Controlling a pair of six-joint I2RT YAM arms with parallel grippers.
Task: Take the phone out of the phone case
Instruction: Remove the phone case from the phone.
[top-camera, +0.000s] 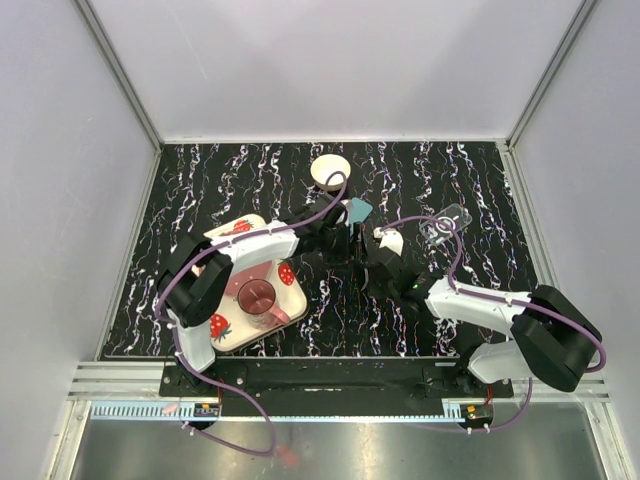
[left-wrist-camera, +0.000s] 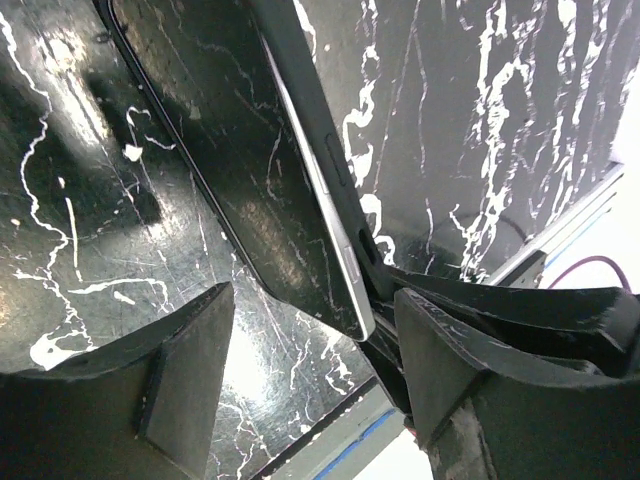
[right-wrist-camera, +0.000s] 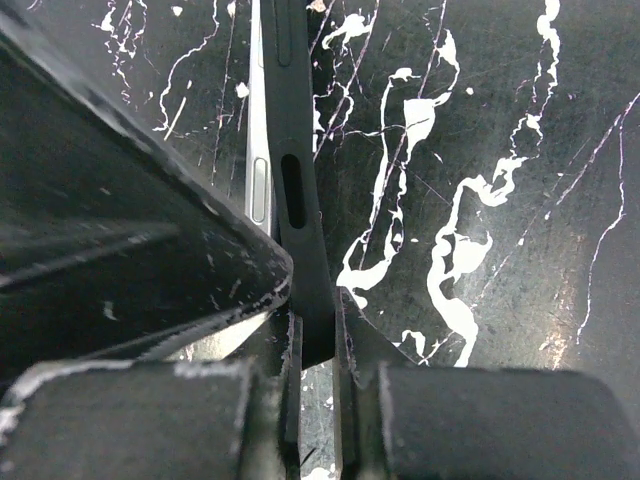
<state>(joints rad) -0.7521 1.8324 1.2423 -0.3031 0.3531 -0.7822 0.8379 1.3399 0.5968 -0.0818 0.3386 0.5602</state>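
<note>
The phone (left-wrist-camera: 250, 170) has a black screen and a silver edge, and is held tilted off the table. The black phone case (right-wrist-camera: 298, 190) is peeled away from the phone's silver side (right-wrist-camera: 258, 190). My right gripper (right-wrist-camera: 318, 345) is shut on the edge of the case. My left gripper (left-wrist-camera: 312, 345) is open, with the phone's lower corner between its fingers, close to the right finger (left-wrist-camera: 450, 370). In the top view the two grippers, left (top-camera: 338, 240) and right (top-camera: 372, 268), meet at the middle of the table; the phone is hard to make out there.
A strawberry-print tray (top-camera: 235, 340) with a pink cup (top-camera: 258, 296) lies at the left under my left arm. A white bowl (top-camera: 330, 171) stands at the back. A teal item (top-camera: 359, 210), a white object (top-camera: 391, 241) and a clear item (top-camera: 445, 225) lie behind the grippers.
</note>
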